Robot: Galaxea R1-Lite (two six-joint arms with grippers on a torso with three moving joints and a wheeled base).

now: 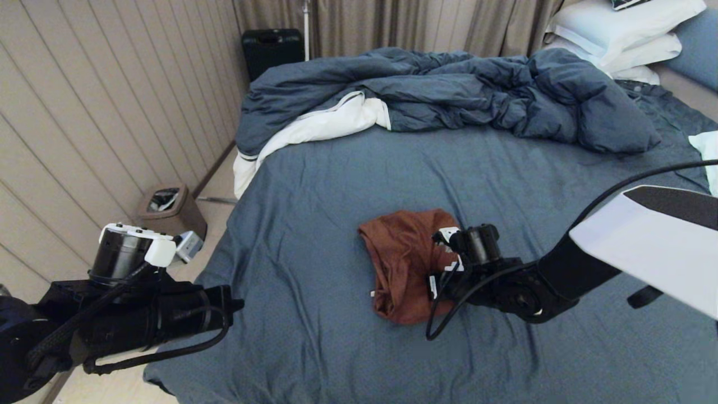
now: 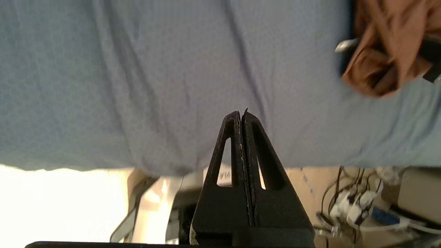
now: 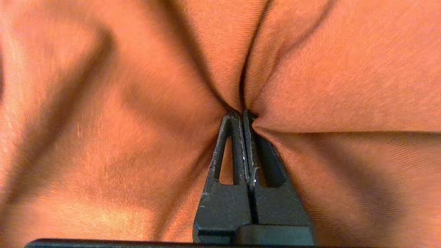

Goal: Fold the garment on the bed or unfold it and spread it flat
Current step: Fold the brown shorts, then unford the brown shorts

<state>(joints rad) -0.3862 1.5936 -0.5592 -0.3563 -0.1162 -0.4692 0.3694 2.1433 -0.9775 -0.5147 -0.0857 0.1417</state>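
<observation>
The rust-brown garment (image 1: 401,258) lies bunched in a rumpled heap on the bed (image 1: 336,185), near the middle of its slate-blue sheet. My right gripper (image 3: 241,112) reaches in from the right and is shut on a pinch of the garment (image 3: 103,120); creases run out from its tips. In the head view its wrist (image 1: 477,264) covers the heap's right side. My left gripper (image 2: 241,112) is shut with nothing in it, hovering low by the bed's near left edge (image 1: 235,306), well left of the garment (image 2: 382,62).
A rumpled dark blue duvet (image 1: 449,90) with white lining fills the far half of the bed. White pillows (image 1: 617,28) are stacked at the far right. A brown waste bin (image 1: 168,210) stands on the floor to the left, a black case (image 1: 272,50) by the curtain.
</observation>
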